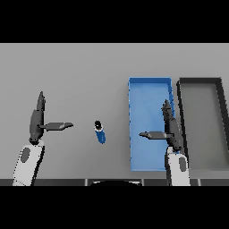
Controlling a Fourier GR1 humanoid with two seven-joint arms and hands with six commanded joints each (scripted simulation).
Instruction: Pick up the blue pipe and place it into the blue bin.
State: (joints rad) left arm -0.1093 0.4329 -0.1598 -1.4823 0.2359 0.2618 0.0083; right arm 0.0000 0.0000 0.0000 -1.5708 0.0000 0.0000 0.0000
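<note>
The blue pipe (100, 132) is a short blue cylinder with a dark cap, lying on the grey table between my two hands. The blue bin (149, 85) stands to its right, long and rectangular. My left hand (37, 120) is open at the left, fingers straight and thumb pointing toward the pipe, a short gap away. My right hand (170, 126) is open over the bin's right side, thumb stretched left, holding nothing.
A dark grey bin (199, 81) stands directly right of the blue bin, close beside my right arm. Bare grey table (71, 71) extends behind and to the left of the pipe.
</note>
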